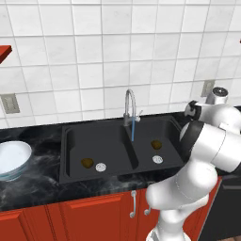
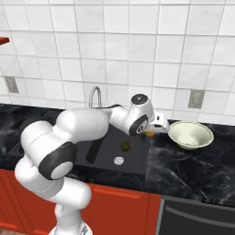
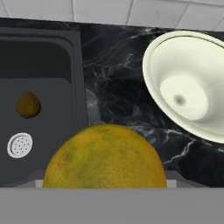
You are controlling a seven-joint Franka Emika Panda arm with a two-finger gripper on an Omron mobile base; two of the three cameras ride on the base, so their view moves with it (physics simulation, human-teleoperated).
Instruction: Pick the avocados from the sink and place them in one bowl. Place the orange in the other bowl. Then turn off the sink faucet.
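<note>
My gripper (image 2: 155, 128) is shut on the orange (image 2: 148, 134), held over the counter between the sink (image 2: 133, 158) and the cream bowl with a greenish rim (image 2: 190, 134). In the hand view the orange (image 3: 105, 157) looms at the bottom, with that bowl (image 3: 188, 87) to its upper right. One avocado (image 1: 156, 144) lies in the right basin and another (image 1: 87, 163) in the left basin, each near a white drain. The pale blue-white bowl (image 1: 12, 157) sits on the counter left of the sink (image 1: 70, 141). A blue stream of water runs from the faucet (image 1: 129, 106).
Black marble counter (image 2: 183, 165) surrounds the sink, with red cabinet doors (image 1: 70, 216) below. A tiled wall with outlets (image 2: 196, 98) rises behind. My own white arm (image 2: 87, 126) stretches across the sink in the right base view.
</note>
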